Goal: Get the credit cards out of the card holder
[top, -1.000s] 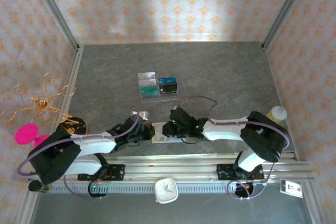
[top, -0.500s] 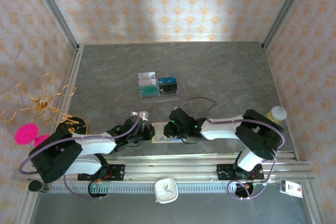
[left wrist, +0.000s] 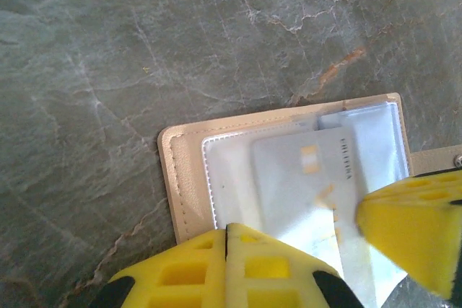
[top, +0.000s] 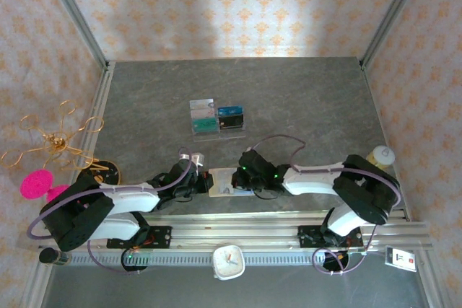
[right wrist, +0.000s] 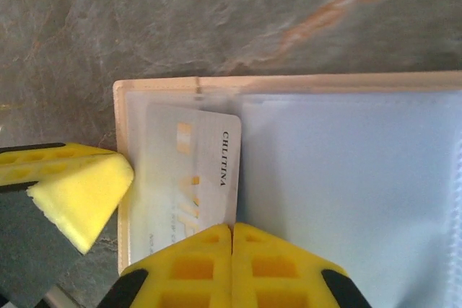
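Since both are pinched shut, the right gripper point(right wrist: 232, 239) tips meet at the card point(right wrist: 189, 171)'s near short edge. Its long axis runs straight ahead of them, inside the open holder point(right wrist: 303, 83). The left gripper point(left wrist: 226, 239) sits just beside, over the holder's edge. Card nipped? Can't tell.

card holder point(left wrist: 180, 178) matt beige leather-look, stitched; sleeves point(left wrist: 227, 171) glossy clear plastic; card point(left wrist: 299, 178) smooth pale plastic; table point(left wrist: 144, 48) matt stone-look.

Card point(left wrist: 296, 178) in card holder point(left wrist: 180, 178), tray point(top: 216, 119) behind on table point(top: 310, 99)
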You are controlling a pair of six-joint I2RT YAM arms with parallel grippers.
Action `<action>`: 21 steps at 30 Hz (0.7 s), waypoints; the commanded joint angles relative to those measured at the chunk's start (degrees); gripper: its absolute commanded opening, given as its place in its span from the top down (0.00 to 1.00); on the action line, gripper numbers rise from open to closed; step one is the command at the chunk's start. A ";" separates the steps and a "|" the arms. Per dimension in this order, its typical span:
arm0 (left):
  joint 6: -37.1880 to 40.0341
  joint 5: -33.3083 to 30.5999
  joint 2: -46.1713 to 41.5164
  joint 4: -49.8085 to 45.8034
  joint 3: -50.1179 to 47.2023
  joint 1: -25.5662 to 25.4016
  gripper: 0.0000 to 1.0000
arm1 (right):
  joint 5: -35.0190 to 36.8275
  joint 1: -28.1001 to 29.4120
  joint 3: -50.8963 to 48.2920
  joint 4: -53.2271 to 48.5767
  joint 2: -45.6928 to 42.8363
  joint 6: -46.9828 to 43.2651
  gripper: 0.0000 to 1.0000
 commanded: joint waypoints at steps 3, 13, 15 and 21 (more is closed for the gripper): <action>1.70 -0.02 -2.49 -5.29 0.37 -0.06 1.00 | 4.63 -0.35 -1.72 -3.98 -3.25 0.99 1.00; 2.19 0.46 -4.04 -7.44 7.57 -4.33 1.00 | 2.57 -0.34 -1.96 -1.40 -0.28 -0.04 1.00; 1.91 0.94 -0.98 -5.82 7.61 -5.00 1.00 | 2.49 -0.41 -2.21 -0.99 -0.26 -0.15 1.00; 1.06 2.48 3.65 -0.48 5.99 -5.21 1.00 | 2.35 -0.40 -3.05 -0.17 -0.21 -0.13 1.00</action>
